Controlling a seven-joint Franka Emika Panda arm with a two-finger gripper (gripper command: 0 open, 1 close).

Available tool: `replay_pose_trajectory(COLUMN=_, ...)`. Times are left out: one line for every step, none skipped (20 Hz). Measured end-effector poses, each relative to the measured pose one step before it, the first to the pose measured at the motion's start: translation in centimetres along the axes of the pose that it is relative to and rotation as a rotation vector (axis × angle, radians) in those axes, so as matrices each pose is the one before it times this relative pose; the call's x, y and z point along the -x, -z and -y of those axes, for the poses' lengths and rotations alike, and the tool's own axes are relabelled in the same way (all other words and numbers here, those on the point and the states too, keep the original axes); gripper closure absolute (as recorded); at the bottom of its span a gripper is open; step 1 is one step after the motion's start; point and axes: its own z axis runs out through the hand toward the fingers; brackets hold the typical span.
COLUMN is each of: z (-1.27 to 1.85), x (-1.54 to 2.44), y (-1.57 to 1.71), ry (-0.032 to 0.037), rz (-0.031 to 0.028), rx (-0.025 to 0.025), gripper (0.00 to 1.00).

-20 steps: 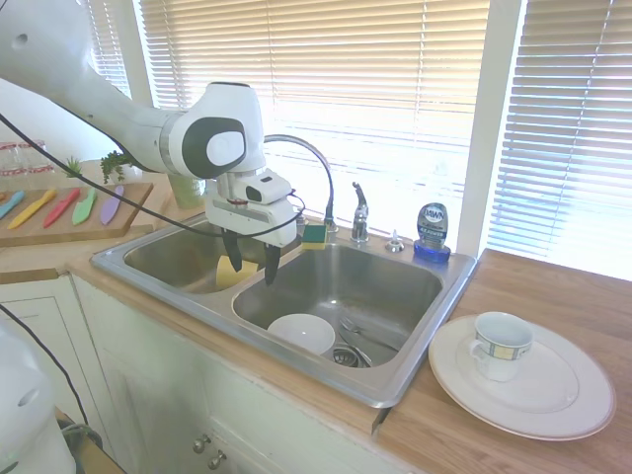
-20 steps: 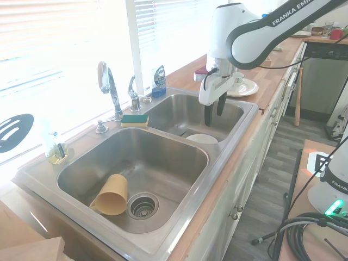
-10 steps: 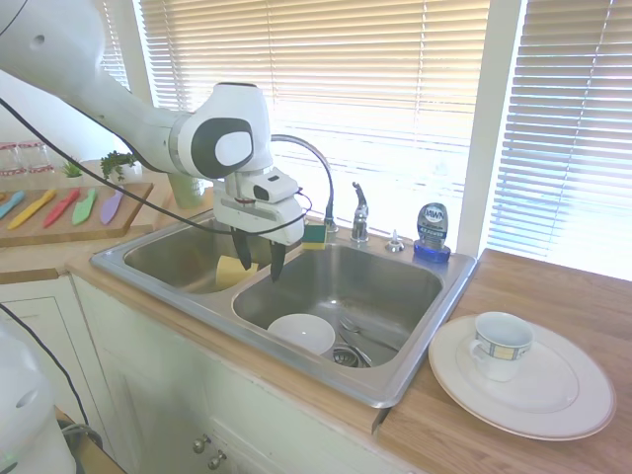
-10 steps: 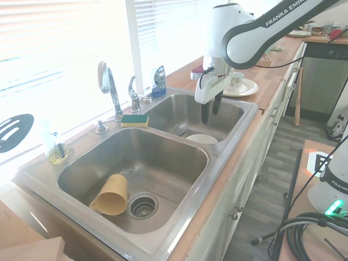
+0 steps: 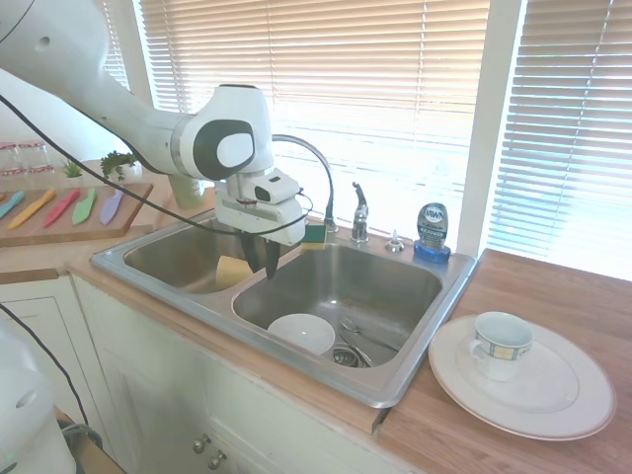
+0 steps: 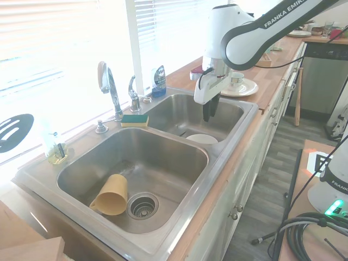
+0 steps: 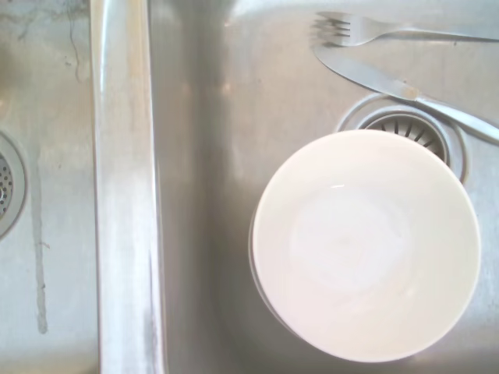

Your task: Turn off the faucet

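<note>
You had the end effector (image 5: 263,259) hanging above the divider between the two sink basins (image 6: 163,142), its fingers drawn narrow, almost together, and holding nothing. The faucet (image 5: 308,158) stood at the back rim of the sink, its arched spout reaching over behind the arm, with its short lever handle (image 5: 359,209) just beside it and well apart from the end effector. Below, your wrist view showed a white bowl (image 7: 365,245) next to the drain, with a fork (image 7: 366,29) and knife (image 7: 390,79) nearby.
</note>
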Motion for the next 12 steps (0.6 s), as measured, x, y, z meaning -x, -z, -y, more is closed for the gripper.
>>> replay_pose_trajectory(z=0.083, x=-0.067, y=0.025, ry=0.00018, rz=-0.00046, rx=-0.00053, gripper=1.00)
replay_pose_trajectory(z=0.102, x=-0.081, y=0.021, ry=0.00028, rz=-0.00052, rx=-0.00056, gripper=1.00)
replay_pose_trajectory(z=0.176, x=-0.137, y=0.055, ry=0.00050, rz=-0.00142, rx=-0.00172, gripper=1.00)
replay_pose_trajectory(z=0.292, x=-0.213, y=0.155, ry=0.00089, rz=-0.00320, rx=-0.00370, gripper=1.00)
replay_pose_trajectory(z=0.443, x=-0.285, y=0.234, ry=0.00117, rz=-0.00597, rx=-0.00482, gripper=1.00)
replay_pose_trajectory(z=0.607, x=-0.348, y=0.290, ry=-0.00208, rz=-0.00946, rx=-0.00796, gripper=1.00)
replay_pose_trajectory(z=0.711, x=-0.353, y=0.263, ry=-0.00283, rz=-0.00831, rx=-0.00866, gripper=1.00)
replay_pose_trajectory(z=0.821, x=-0.366, y=0.242, ry=0.00065, rz=-0.00783, rx=-0.00792, gripper=1.00)
replay_pose_trajectory(z=0.952, x=-0.453, y=0.206, ry=0.00017, rz=-0.00911, rx=-0.00775, gripper=1.00)
replay_pose_trajectory(z=1.056, x=-0.557, y=0.148, ry=-0.00227, rz=-0.01177, rx=-0.01135, gripper=1.00)
replay_pose_trajectory(z=0.995, x=-0.564, y=0.050, ry=-0.00277, rz=-0.00931, rx=-0.00999, gripper=1.00)
replay_pose_trajectory(z=1.039, x=-0.622, y=-0.004, ry=-0.00216, rz=-0.01019, rx=-0.00942, gripper=1.00)
